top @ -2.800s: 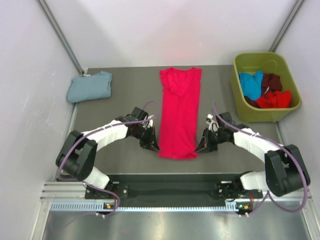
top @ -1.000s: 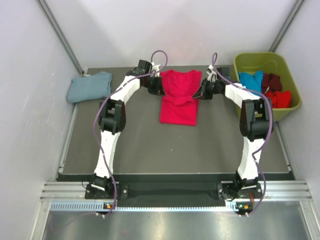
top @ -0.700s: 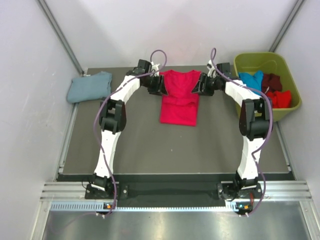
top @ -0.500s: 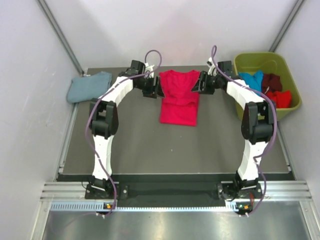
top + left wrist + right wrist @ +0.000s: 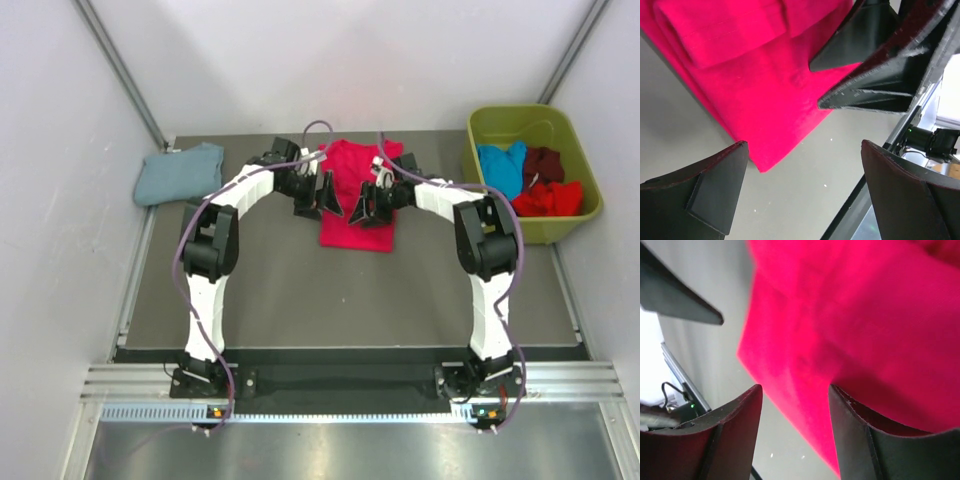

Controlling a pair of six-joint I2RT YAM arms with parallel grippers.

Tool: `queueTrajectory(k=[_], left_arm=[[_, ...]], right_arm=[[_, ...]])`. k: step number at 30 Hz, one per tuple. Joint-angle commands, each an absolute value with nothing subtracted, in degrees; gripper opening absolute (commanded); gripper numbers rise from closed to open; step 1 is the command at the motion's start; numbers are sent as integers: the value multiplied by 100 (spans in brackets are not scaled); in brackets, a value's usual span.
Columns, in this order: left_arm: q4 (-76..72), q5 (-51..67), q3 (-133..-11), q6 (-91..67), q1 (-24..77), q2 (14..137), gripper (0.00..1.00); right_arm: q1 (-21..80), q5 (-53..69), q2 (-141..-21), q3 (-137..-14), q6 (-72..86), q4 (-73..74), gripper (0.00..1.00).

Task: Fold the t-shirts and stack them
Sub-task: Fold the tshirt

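Jaws on left gripper (image 5: 318, 203) and right gripper (image 5: 365, 213) stand apart, empty, above the half-folded crimson cotton t-shirt (image 5: 358, 238) near the far edge of the table (image 5: 260, 290); the next fold needs matched, level grips.

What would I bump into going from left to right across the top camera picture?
blue-grey t-shirt → red t-shirt → olive-green bin

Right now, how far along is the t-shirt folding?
Done: one blue-grey t-shirt lies folded at far left. In hand: the crimson t-shirt lies partly folded in the middle, left gripper and right gripper open over it, gripping nothing. Left: stacking it, plus the blue, maroon and red shirts heaped in the green bin.
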State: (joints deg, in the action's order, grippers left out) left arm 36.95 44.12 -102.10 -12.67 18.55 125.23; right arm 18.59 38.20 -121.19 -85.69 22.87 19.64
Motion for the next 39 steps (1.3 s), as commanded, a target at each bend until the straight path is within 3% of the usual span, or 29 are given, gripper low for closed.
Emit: queueTrajectory(k=[1, 11, 21, 25, 29, 35, 38, 39], left_arm=[[3375, 4597, -10195, -1415, 1846, 12709, 99], [3595, 4377, -10345, -1433, 1846, 13254, 99], [3630, 4131, -10195, -1354, 1846, 13193, 99], [3814, 3833, -10239, -1117, 1837, 13052, 99], [3911, 3753, -10195, -1098, 1784, 12850, 99], [4095, 3735, -10055, -1152, 1758, 12858, 99], [4253, 3788, -10055, -1090, 1749, 12937, 95], [4280, 3866, -10037, -1072, 1749, 12955, 89]], right_arm=[[1802, 3798, -12348, -9035, 2320, 1802, 56], [1635, 3577, -12796, -9614, 2338, 1714, 56], [1327, 3243, -13474, -11818, 2250, 1565, 58], [1327, 3365, -13098, -12006, 2241, 1503, 59], [1310, 3498, -12315, -11305, 2206, 1652, 58], [1178, 3972, -11093, -8757, 2602, 1819, 54], [1108, 4008, -10759, -7851, 2575, 1925, 54], [1081, 4017, -10714, -7501, 2636, 1873, 54]])
